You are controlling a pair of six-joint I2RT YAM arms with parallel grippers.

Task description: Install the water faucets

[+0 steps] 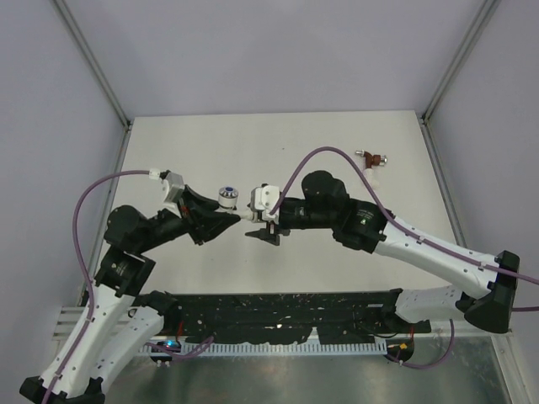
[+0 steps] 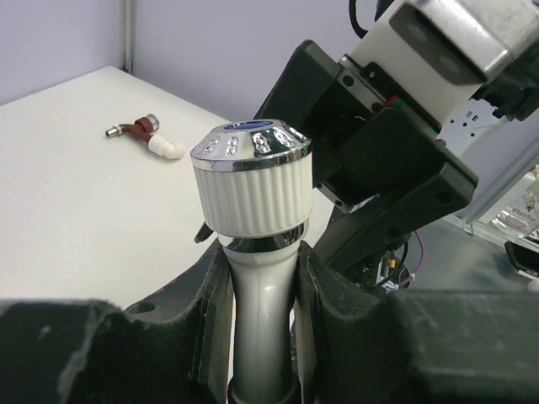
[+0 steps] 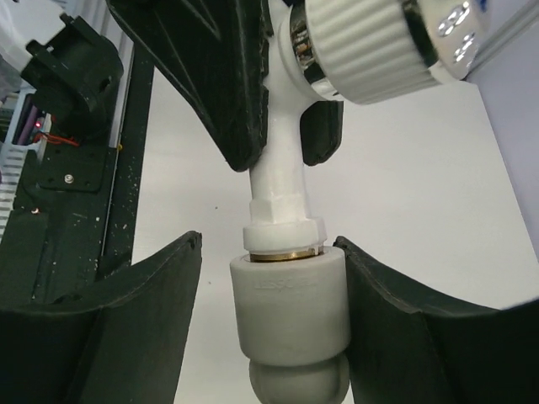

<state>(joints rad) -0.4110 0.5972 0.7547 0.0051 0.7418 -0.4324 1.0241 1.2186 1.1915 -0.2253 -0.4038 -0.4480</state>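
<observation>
White plastic, ribbed under a chromed blue-dotted cap, forms the knob of the white faucet [image 2: 253, 189], held mid-table with its body clamped by the left gripper [image 2: 263, 286]. Its brass thread is seated in the elbow [image 3: 290, 316], flanked by the right gripper [image 3: 268, 328], contact unclear. The red faucet [image 1: 369, 158] lies far right.

White faucet [image 1: 227, 197] mid-table between end effectors; dark red faucet [image 1: 370, 157] far right

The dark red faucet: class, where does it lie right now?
In the top external view the dark red faucet lies on the table at the far right, joined to a white elbow fitting, apart from both grippers.
</observation>
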